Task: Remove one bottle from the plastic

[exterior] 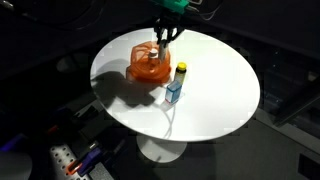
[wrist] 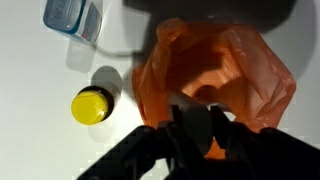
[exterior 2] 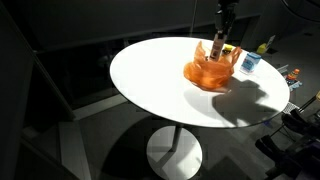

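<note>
An orange plastic bag [exterior: 148,66] sits on the round white table [exterior: 215,100]; it shows in both exterior views [exterior 2: 210,72] and fills the right of the wrist view [wrist: 225,75]. My gripper [exterior: 161,38] hangs over the bag's top edge [exterior 2: 219,42]. In the wrist view its fingers [wrist: 205,125] are drawn close together with a greyish, tube-like item between them. A yellow-capped bottle [wrist: 91,105] stands outside the bag beside it [exterior: 181,70]. A blue box [wrist: 71,17] stands next to that [exterior: 174,92]. A white-capped bottle is inside the bag.
The table's far edge lies just behind the bag [exterior: 150,32]. Dark floor and clutter surround the table, with a metal plate with rows of holes [exterior: 66,158] low at the front. More small items stand off the table [exterior 2: 264,46].
</note>
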Motion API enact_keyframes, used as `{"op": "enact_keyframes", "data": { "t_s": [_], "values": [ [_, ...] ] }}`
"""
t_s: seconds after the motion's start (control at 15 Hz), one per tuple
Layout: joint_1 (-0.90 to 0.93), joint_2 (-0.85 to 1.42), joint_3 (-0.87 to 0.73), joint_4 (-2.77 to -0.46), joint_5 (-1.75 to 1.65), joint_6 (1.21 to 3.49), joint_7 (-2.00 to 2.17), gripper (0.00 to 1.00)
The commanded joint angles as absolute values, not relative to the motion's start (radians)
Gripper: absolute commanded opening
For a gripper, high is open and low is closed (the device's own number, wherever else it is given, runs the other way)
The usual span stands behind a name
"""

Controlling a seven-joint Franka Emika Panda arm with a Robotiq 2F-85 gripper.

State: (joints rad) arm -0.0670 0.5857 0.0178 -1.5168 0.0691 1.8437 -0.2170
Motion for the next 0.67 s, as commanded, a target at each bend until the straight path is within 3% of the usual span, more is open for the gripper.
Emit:
{"op": "enact_keyframes", "data": {
  "t_s": [0.0,0.6],
  "values": [
    [-0.082,0.481,0.015,-1.531,0.084,1.792,-0.198,0.10],
    [-0.148,0.395,-0.061,-1.492,0.110,1.770,-0.086,0.10]
  ]
}}
